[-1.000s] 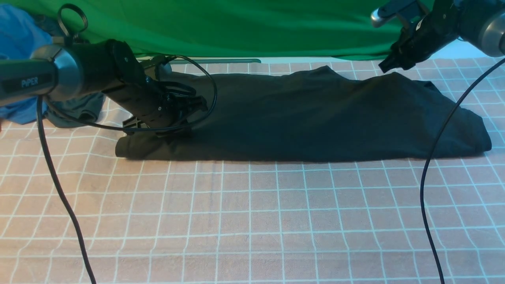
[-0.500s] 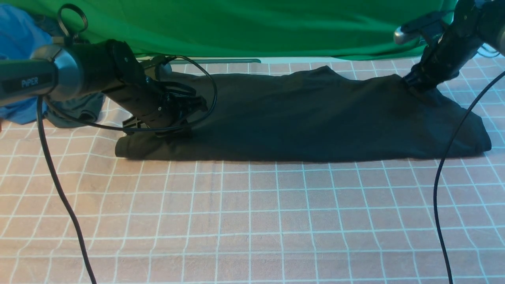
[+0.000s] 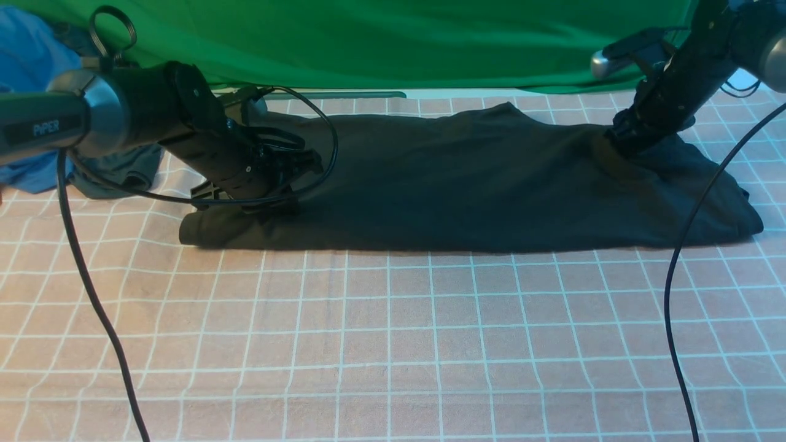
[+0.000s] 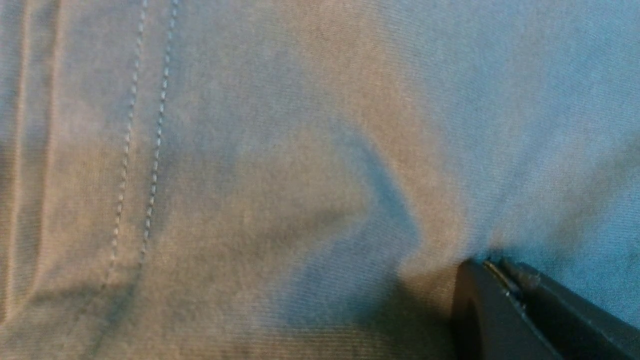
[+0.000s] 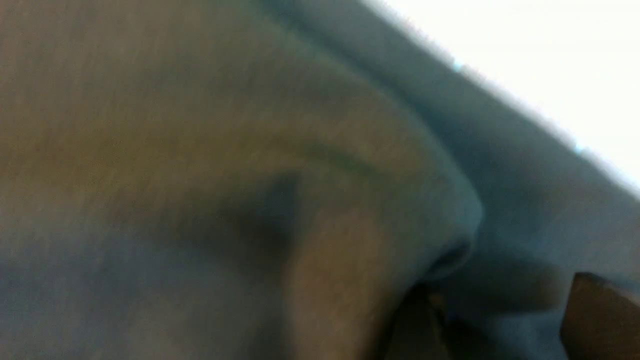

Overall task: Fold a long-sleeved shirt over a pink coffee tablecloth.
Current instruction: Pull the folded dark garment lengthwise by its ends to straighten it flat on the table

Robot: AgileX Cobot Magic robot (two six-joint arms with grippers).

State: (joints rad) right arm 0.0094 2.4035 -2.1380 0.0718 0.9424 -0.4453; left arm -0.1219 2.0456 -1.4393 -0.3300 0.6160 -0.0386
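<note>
Right gripper (image 3: 617, 138) has dropped onto the long-sleeved shirt (image 3: 466, 184), jaws spread; left gripper (image 4: 492, 266) pinches its other end, jaws pressed together.

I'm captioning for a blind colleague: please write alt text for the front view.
A black long-sleeved shirt, folded into a long band, lies across a pink coffee tablecloth with a white grid. The left pincer is shut on its left end; the right pincer meets it near the right end. Green cloth hangs behind.
</note>
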